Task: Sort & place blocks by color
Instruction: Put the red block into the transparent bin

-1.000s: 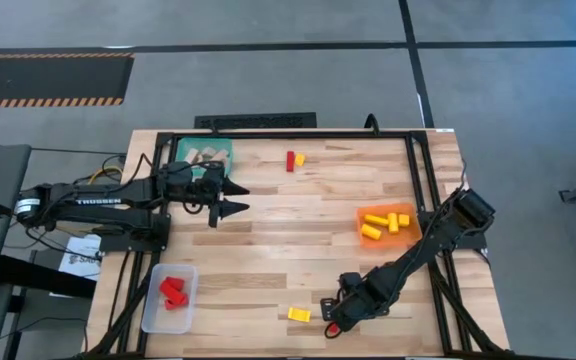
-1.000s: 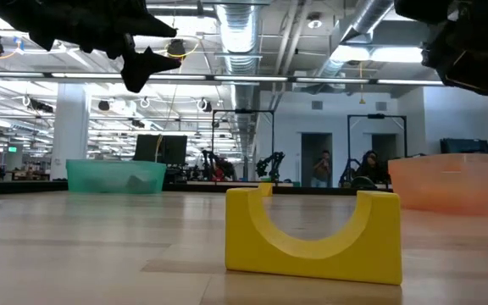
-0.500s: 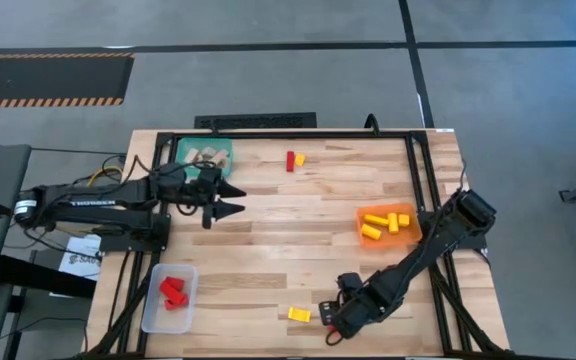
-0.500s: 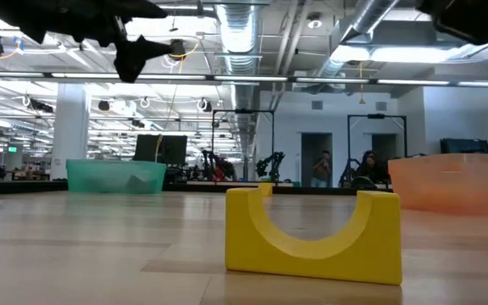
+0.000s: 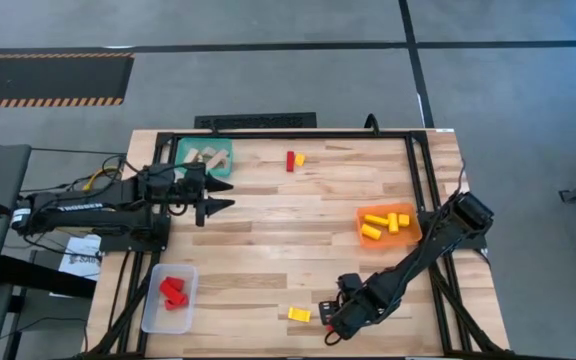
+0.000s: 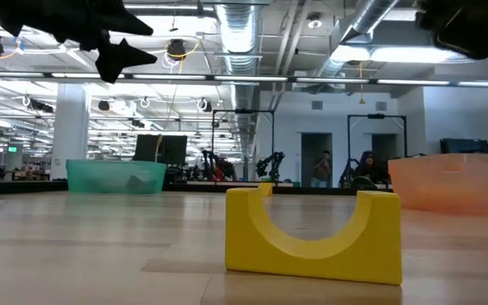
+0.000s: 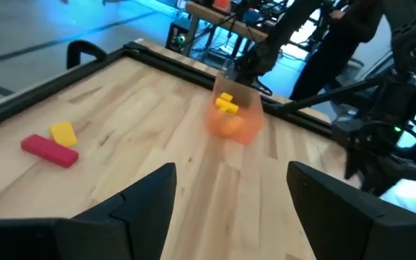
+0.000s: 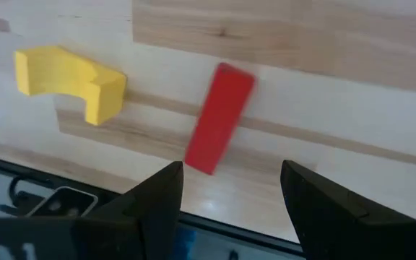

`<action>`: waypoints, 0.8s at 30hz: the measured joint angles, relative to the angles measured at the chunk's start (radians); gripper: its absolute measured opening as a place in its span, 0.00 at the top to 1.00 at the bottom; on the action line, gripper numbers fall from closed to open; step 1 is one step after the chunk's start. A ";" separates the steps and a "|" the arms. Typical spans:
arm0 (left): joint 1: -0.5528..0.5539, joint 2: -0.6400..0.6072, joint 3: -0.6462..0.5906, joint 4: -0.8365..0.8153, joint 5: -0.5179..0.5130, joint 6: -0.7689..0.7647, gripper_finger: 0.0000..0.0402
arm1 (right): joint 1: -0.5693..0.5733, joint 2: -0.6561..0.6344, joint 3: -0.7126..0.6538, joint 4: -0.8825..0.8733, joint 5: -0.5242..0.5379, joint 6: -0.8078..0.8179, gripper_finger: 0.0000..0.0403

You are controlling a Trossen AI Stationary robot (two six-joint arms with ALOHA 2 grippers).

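My right gripper [image 8: 231, 172] hangs open near the table's near edge [image 5: 334, 322], just above a red brick [image 8: 219, 119] that lies flat on the wood. A yellow arch block [image 8: 71, 79] stands beside it [image 5: 298, 314], large in the low view [image 6: 312, 233]. My left gripper [image 7: 231, 173] is open and empty, held above the table next to the teal tray [image 5: 206, 157], which holds pale wood blocks. Another red brick [image 5: 290, 160] and a yellow block [image 5: 300, 159] lie together at the far side.
The orange tray [image 5: 361, 218] near the right edge holds several yellow blocks. A clear tray [image 5: 151, 305] at the near left holds red blocks. A black frame [image 5: 418, 180] runs round the table. Bare wood lies across the middle.
My left gripper has drawn back toward the table's left edge, staying open and raised. My right gripper has risen a little, over the red brick. No block has moved.
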 joint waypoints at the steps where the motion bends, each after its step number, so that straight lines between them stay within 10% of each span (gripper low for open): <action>1: 0.000 -0.001 0.000 0.002 -0.007 0.009 0.37 | 0.000 0.004 -0.001 0.000 0.000 0.001 0.37; 24: 0.277 0.113 0.000 0.194 0.236 0.047 0.37 | 0.009 0.031 -0.001 0.034 -0.033 0.053 0.37</action>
